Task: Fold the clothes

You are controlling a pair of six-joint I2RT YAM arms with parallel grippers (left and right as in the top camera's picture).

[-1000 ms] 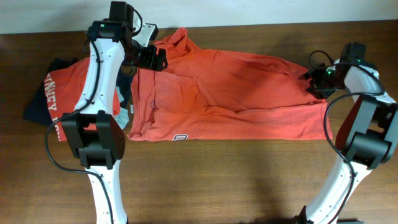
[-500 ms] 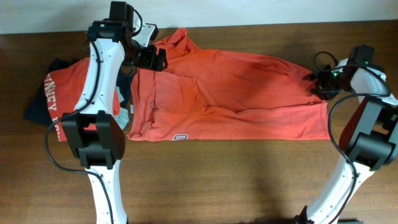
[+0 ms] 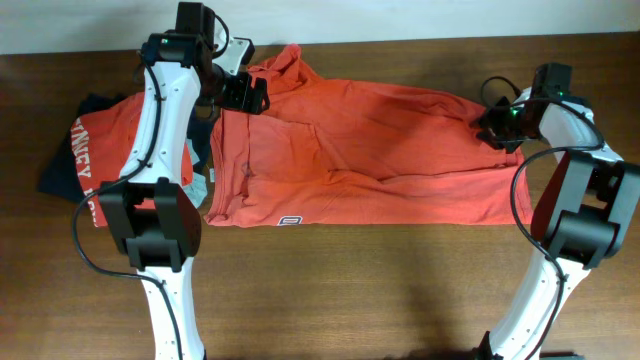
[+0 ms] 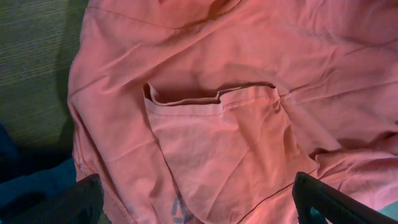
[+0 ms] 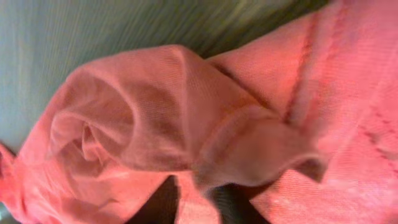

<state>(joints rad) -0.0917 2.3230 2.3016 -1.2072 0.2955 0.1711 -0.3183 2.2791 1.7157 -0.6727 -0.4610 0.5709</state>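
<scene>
The orange-red cotton T-shirt (image 3: 370, 150) lies spread across the middle of the brown wooden table (image 3: 400, 290). The left gripper (image 3: 245, 95) stands wide open over its far left part. The right gripper (image 3: 495, 128) is closing on a bunched fold at its right edge.

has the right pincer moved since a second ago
Yes. The right pincer shifted inward over the orange shirt, away from the right end of the table.
</scene>
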